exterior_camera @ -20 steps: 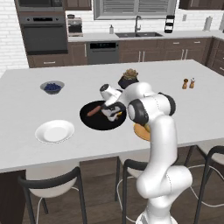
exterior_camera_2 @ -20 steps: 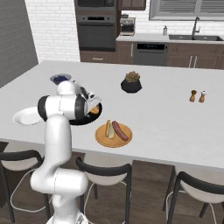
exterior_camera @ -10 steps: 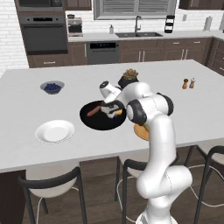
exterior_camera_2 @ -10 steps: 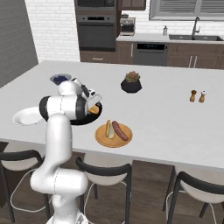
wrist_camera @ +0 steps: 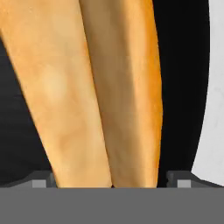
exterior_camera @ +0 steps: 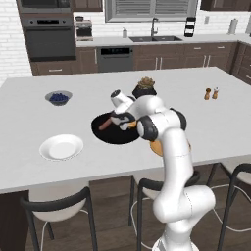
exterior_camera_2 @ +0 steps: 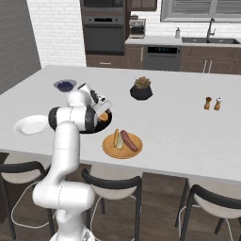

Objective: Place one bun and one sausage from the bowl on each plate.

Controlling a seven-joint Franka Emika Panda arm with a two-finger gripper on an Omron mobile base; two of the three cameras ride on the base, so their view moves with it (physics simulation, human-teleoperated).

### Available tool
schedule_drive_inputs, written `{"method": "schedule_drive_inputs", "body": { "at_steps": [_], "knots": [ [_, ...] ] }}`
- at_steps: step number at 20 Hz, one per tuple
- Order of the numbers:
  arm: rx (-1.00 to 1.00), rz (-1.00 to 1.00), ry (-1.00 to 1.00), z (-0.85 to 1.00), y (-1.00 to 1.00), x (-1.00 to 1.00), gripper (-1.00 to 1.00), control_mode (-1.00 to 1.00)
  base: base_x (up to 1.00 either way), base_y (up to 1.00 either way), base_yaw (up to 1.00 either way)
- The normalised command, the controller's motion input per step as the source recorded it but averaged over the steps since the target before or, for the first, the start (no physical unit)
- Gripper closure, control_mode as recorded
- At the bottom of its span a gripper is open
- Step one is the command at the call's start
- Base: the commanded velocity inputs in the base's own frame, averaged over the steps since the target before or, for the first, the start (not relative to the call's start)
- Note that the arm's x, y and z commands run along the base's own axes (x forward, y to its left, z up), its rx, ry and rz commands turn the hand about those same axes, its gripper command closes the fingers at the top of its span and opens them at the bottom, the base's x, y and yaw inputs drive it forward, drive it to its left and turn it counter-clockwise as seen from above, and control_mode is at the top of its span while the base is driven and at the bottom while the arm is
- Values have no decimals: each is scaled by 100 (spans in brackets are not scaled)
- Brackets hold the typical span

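glossy white arm [exterior_camera: 174, 162], rounded segs, dark joints, small dark gripper [exterior_camera: 120, 121] tips

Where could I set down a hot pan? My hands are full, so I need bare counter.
Bare counter lies between the plant pot and the shakers, and right of the wooden plate. It is crowded around the black bowl, where the open jaws straddle a bun, near the white plate.

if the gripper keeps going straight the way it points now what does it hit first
Most likely the bun lying in the black bowl: in the hand view it lies dead ahead between the open gripper's fingertips. How much gap remains is unclear.
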Motion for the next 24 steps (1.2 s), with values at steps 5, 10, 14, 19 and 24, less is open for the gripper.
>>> {"method": "schedule_drive_inputs", "body": {
  "at_steps": [5, 10, 14, 19, 24],
  "knots": [
    [-7, 0, 13, -41, 0, 10, -100, -100, 0, 0, 0],
    [-3, 1, 11, -49, 0, -11, 100, -100, 0, 0, 0],
    [-2, 4, 4, -68, 0, -99, 100, -100, 0, 0, 0],
    [0, 1, -2, -27, 4, -100, 100, -100, 0, 0, 0],
    [8, 0, -18, 49, 19, -99, 100, -100, 0, 0, 0]
  ]
}}
